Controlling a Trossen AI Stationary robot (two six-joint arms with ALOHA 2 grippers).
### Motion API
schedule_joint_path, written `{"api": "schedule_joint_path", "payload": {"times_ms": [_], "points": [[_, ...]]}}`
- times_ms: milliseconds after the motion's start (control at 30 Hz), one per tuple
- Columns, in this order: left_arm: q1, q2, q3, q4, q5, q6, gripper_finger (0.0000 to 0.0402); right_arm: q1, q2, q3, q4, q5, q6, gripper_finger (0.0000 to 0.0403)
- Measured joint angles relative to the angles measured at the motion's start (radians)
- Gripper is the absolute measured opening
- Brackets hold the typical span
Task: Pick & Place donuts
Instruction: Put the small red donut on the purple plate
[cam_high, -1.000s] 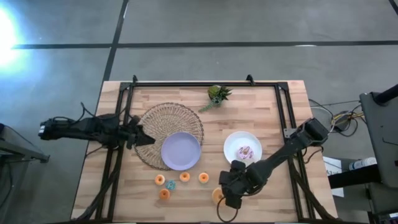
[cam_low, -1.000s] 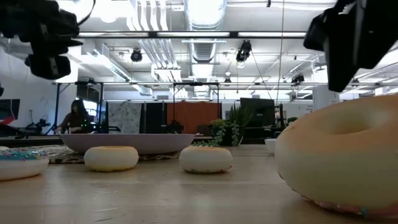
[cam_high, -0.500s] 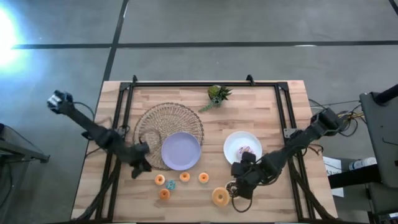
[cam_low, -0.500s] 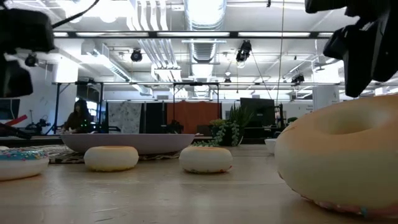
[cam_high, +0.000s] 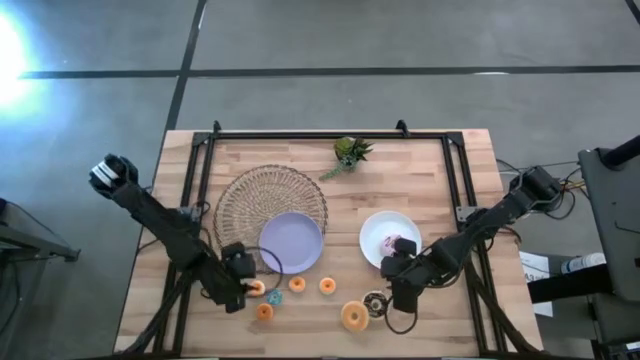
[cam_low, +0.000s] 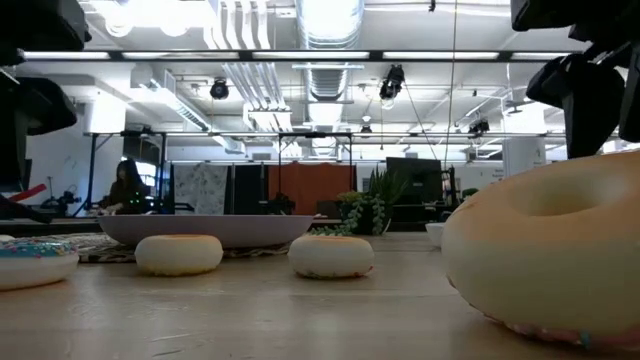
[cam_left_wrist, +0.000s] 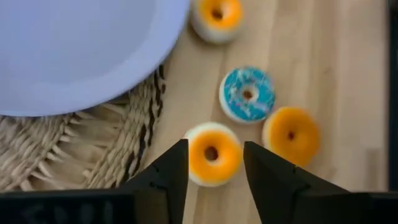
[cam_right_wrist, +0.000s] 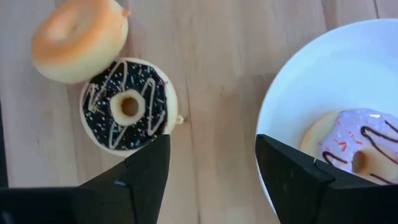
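Small orange donut (cam_left_wrist: 213, 154) is lying on the table (cam_high: 430, 160) just off the mat's (cam_high: 245, 195) edge, framed between the spread fingers of the left gripper (cam_high: 243, 285), which is hovering over it. Teal donut (cam_left_wrist: 247, 94) and two more orange ones (cam_left_wrist: 290, 134) are sitting nearby. The right gripper (cam_high: 397, 285), also open, is hanging between the chocolate donut (cam_right_wrist: 128, 104) and the white plate (cam_right_wrist: 298, 87) holding the pink donut (cam_right_wrist: 348, 146).
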Motion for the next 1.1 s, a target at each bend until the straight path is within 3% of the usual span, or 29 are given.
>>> {"api": "schedule_joint_path", "payload": {"times_ms": [233,467,700,1100], "points": [[-0.019,0.118,0.103,-0.087,0.036,-0.035,0.0139,0.000,-0.014,-0.013,0.007,0.000,0.000,0.0228],[-0.095,0.221,0.205,-0.165,0.009,0.105,0.0118,0.000,-0.020,-0.025,0.006,0.000,0.000,0.0228],[-0.098,0.317,0.221,-0.184,0.000,0.123,0.0097,0.000,-0.020,-0.028,0.012,0.000,0.000,0.0228],[-0.095,0.357,0.222,-0.154,-0.061,0.157,0.0085,0.000,-0.023,-0.028,0.014,-0.002,0.000,0.0228]]}}
